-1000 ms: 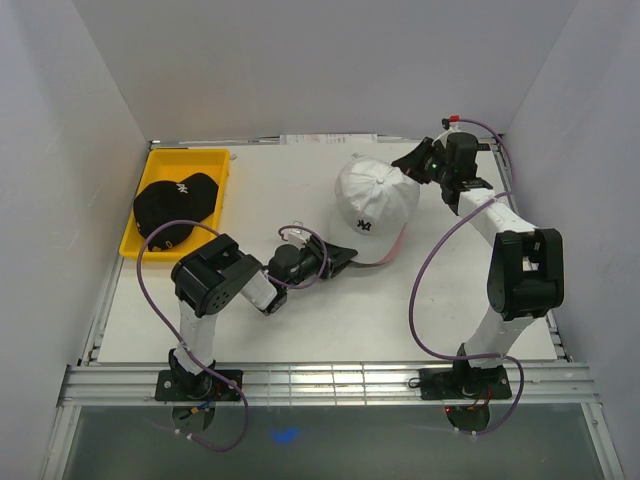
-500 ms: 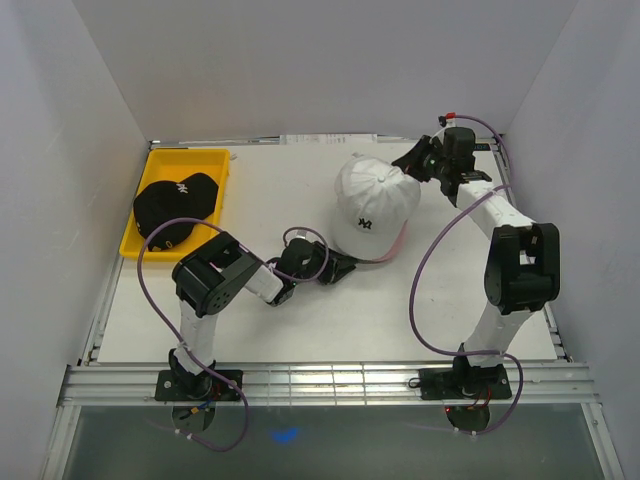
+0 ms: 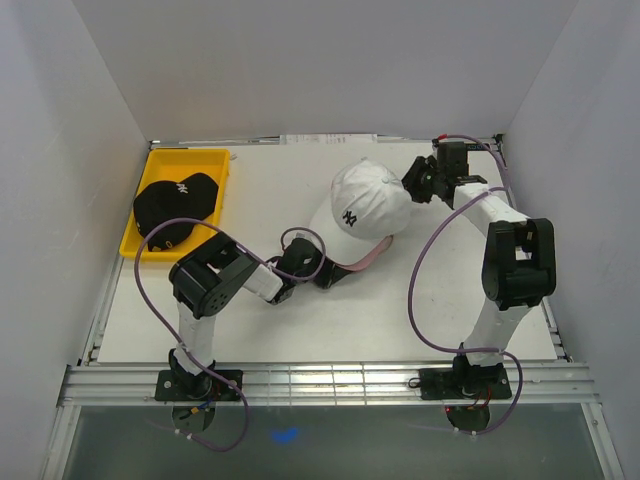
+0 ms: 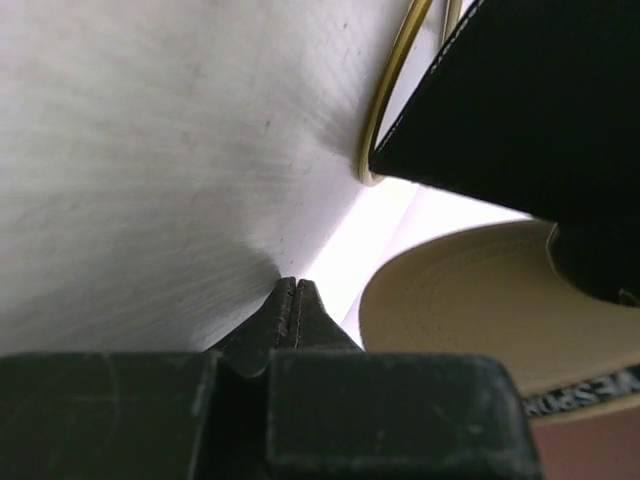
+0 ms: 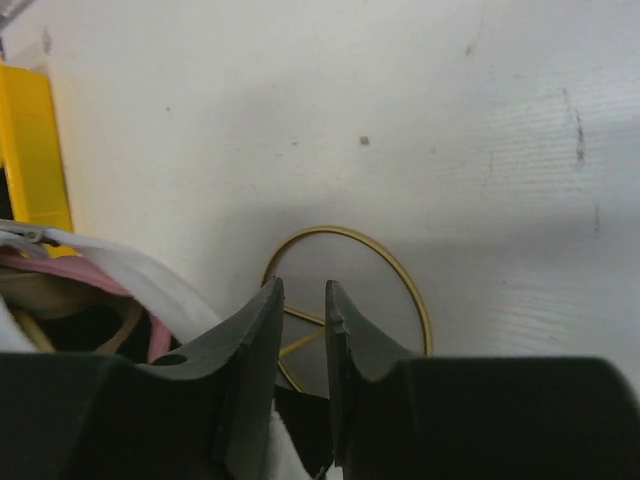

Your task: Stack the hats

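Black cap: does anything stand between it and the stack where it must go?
Only a wall: the black cap lies in the yellow tray and must rise over the side facing the stack. Past that, nothing visible stands in between; the left tool is off that line, by the pink brim.

The right pincer (image 3: 413,182) touches the back of the white hat (image 3: 368,198). This hat sits tipped up just to the pincer's left, on top of a pink hat (image 3: 368,254) whose brim peeks out below. The left pincer (image 3: 333,273) lies low on the table (image 3: 300,330) with its tip just beside that pink brim, and far off to its left a black hat (image 3: 175,205) rests in the yellow tray (image 3: 190,156).
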Available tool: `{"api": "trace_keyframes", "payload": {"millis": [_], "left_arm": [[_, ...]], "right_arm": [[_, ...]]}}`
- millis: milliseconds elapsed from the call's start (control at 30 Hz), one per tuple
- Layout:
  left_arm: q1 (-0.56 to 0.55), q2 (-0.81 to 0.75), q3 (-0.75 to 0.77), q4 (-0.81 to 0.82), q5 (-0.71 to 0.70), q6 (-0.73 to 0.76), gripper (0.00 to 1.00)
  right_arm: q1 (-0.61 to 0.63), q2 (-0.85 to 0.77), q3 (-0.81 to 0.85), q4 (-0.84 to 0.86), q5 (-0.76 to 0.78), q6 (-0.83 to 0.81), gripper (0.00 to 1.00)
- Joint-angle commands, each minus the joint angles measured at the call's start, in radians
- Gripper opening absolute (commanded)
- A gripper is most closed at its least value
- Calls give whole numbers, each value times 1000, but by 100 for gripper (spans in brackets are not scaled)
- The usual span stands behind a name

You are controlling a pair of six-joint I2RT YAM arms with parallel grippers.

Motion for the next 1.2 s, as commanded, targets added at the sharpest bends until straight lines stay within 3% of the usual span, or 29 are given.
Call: {"api": "trace_keyframes", "payload": {"millis": [0, 100, 267, 367, 467, 633, 1167], "left_arm": [[-3, -40, -32, -128, -9, 25, 0], [-3, -71, -41, -147, 0, 39, 0], [0, -129, -63, -224, 0, 65, 2], [-2, -158, -72, -263, 6, 74, 13], [-2, -195, -87, -308, 9, 94, 32], [0, -246, -96, -370, 13, 139, 43], [-3, -539, -196, -626, -14, 258, 54]], "right_arm": [[14, -28, -7, -168, 19, -49, 31], [8, -59, 30, -176, 18, -40, 42], [5, -56, 131, -237, 21, -37, 49], [2, -52, 177, -268, 25, -37, 52], [-1, -55, 200, -285, 27, -32, 54], [-9, -61, 229, -312, 27, -31, 57], [-30, -97, 300, -366, 27, -18, 71]]}}
